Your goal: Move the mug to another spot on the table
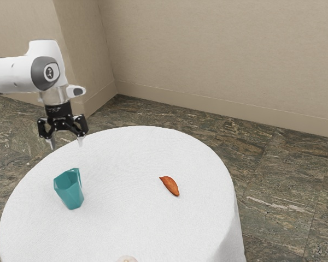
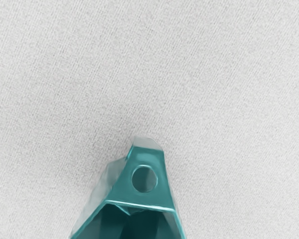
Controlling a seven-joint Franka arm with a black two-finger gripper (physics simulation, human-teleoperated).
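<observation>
**A:** How does the claw [image 1: 65, 143] stand?

**B:** Wide. Its two black fingers [image 1: 51, 141] are spread well apart and point down, and they grip nothing. It hangs in the air above the far rim of the table [image 1: 153, 229], at the exterior view's left

**A:** And the arm behind it?

**B:** The white arm [image 1: 22, 73] comes in from the exterior view's left and bends straight down at the wrist

**A:** Where is the mug?

**B:** The mug [image 1: 69, 188] is teal and faceted. It stands upright on the white cloth, nearer the camera than the claw and apart from it, with clear air between them. From the wrist view I look down into its dark mouth, and its handle [image 2: 145, 178], pierced by a round hole, juts out over the cloth

**A:** Anything else on the table?

**B:** A small orange wedge [image 1: 169, 185] lies flat toward the exterior view's right, well apart from the mug. A pale round thing [image 1: 126, 258] sits at the near rim, cut by the picture's edge. I cannot tell what it is

**A:** And around the table?

**B:** A dark stone floor [image 1: 284, 180] and beige walls [image 1: 218, 49]
</observation>
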